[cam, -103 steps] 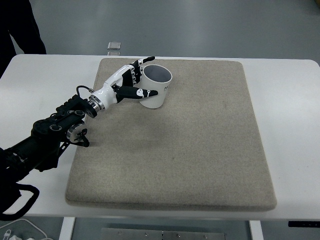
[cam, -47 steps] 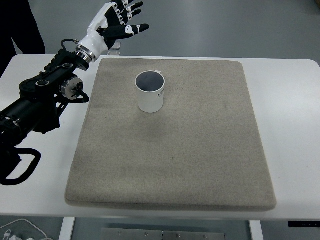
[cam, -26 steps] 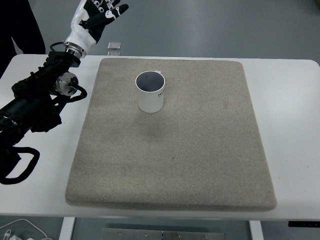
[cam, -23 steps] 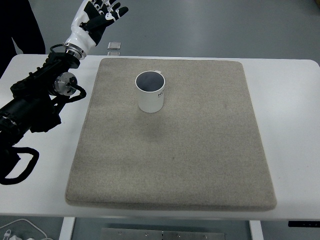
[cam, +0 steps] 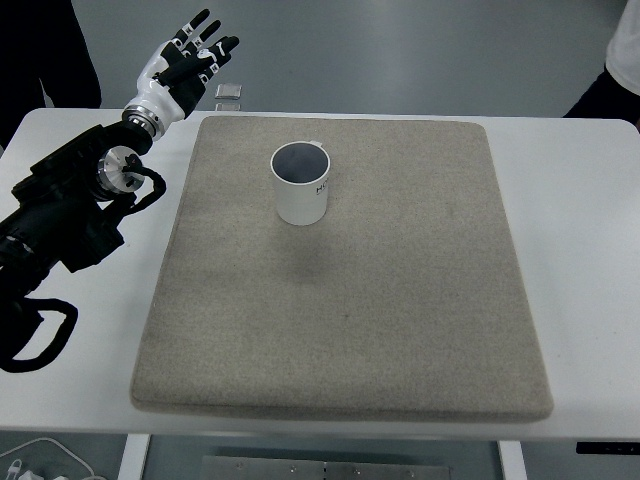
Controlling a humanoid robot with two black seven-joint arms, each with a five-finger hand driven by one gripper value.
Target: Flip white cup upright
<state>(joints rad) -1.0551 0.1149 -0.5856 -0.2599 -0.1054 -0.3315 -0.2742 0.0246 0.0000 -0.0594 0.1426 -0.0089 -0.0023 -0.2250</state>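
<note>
one white cup [cam: 301,184] stands upright, mouth up, on the far-left part of the grey mat [cam: 400,300], same spot as half a second ago. left hand [cam: 180,62] has dropped a little lower and nearer the table [cam: 580,200] edge since then, fingers [cam: 205,45] spread and holding nothing, well apart from the cup. a small flat object [cam: 229,92] lies on the floor just beyond the table's far edge.

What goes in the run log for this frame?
white cup: upright on mat, open end up | left hand: open, empty, clear of cup | right hand: not visible
</note>
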